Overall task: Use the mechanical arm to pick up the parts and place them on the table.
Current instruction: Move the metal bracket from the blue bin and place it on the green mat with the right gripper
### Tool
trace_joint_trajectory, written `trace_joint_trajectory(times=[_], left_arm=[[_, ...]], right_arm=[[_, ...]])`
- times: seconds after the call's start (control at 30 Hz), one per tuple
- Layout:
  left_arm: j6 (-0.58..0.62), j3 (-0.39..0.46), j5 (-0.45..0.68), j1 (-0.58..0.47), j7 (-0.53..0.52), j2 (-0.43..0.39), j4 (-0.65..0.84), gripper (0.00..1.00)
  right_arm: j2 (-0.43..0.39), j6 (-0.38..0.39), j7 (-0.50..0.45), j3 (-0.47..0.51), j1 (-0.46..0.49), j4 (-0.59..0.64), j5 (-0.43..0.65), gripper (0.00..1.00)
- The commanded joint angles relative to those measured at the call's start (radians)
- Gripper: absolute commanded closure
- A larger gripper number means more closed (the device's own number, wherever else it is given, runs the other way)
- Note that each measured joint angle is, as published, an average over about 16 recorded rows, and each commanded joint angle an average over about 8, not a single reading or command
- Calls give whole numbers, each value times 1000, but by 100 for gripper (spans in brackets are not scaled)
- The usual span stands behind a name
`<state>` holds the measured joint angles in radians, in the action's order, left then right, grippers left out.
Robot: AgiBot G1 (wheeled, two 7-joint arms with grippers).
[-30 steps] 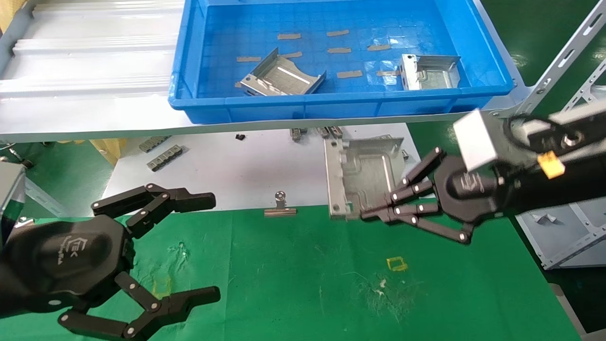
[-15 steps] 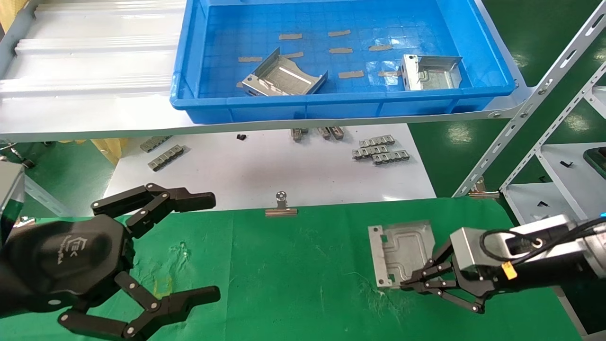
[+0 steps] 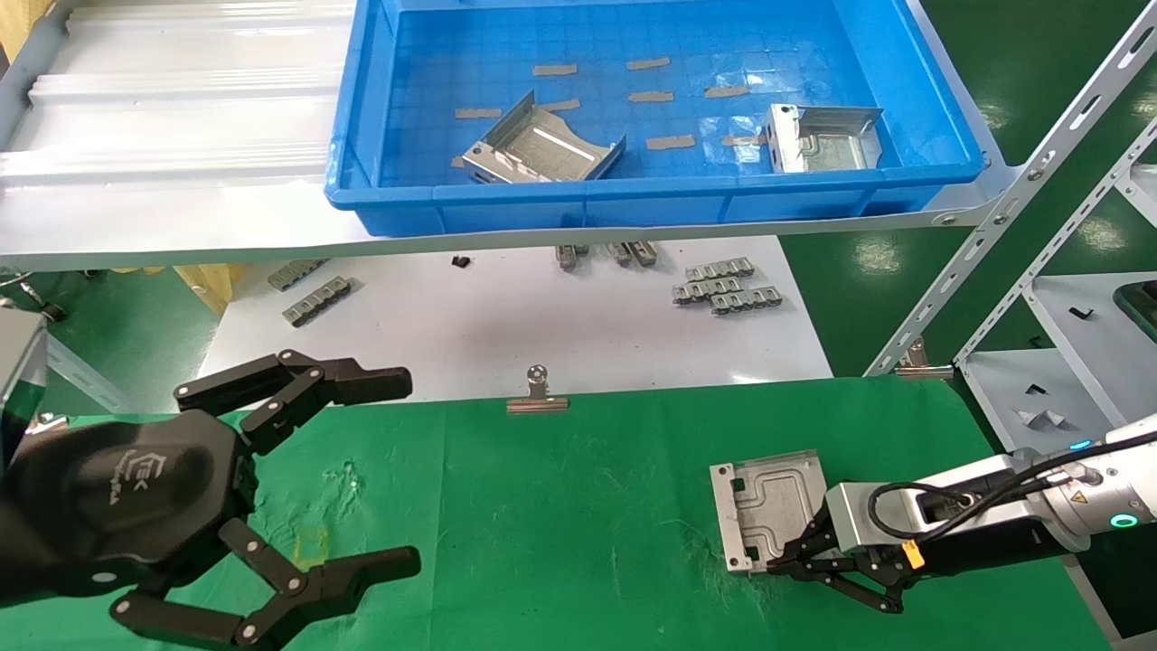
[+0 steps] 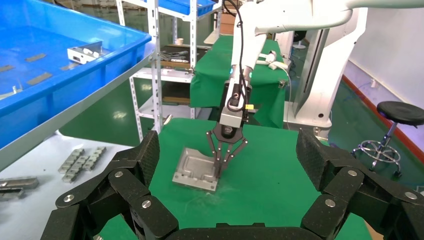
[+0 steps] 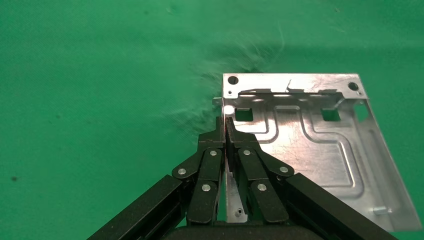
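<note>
A silver-grey stamped part [image 3: 768,502] lies flat on the green table [image 3: 578,506] at the front right. My right gripper [image 3: 779,568] is low over the cloth, shut on the part's bent-up side flange. The right wrist view shows the fingers [image 5: 212,150] pinched on the flange edge, with the part [image 5: 320,150] beside them. The left wrist view shows the same part [image 4: 192,170] and the right gripper [image 4: 218,172]. Two more parts [image 3: 542,145] [image 3: 823,136] lie in the blue bin [image 3: 633,206]. My left gripper [image 3: 402,475] is open and empty at the front left.
A white sheet [image 3: 506,316] behind the cloth holds grey clip strips [image 3: 723,285] [image 3: 315,300]. A binder clip [image 3: 537,393] sits on the cloth's back edge. A slotted metal shelf frame [image 3: 994,217] stands at the right.
My right gripper carried the part from over the white sheet down to the green table at the front right, and has come lower in the last half second. The left arm has not moved.
</note>
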<state>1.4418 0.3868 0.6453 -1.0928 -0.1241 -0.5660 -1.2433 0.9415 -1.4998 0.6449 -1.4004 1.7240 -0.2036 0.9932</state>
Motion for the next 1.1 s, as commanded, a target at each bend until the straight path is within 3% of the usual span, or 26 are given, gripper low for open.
trace_joint_trajectory(times=[0.03, 0.23, 0.3, 0.53, 0.73, 1.1], left_arm=[[0, 0, 0, 0, 0, 0, 0, 0], [0, 0, 0, 0, 0, 0, 0, 0], [0, 0, 0, 0, 0, 0, 0, 0], [0, 0, 0, 0, 0, 0, 0, 0], [0, 0, 0, 0, 0, 0, 0, 0], [0, 0, 0, 0, 0, 0, 0, 0]], right_arm=[[17, 6, 21, -2, 1, 32, 5, 92], [51, 23, 64, -3, -1, 89, 9, 19], [58, 28, 77, 0, -3, 103, 6, 2], [70, 24, 115, 4, 1, 134, 1, 0], [62, -44, 113, 7, 32, 141, -5, 0], [8, -106, -36, 80, 34, 86, -135, 0]])
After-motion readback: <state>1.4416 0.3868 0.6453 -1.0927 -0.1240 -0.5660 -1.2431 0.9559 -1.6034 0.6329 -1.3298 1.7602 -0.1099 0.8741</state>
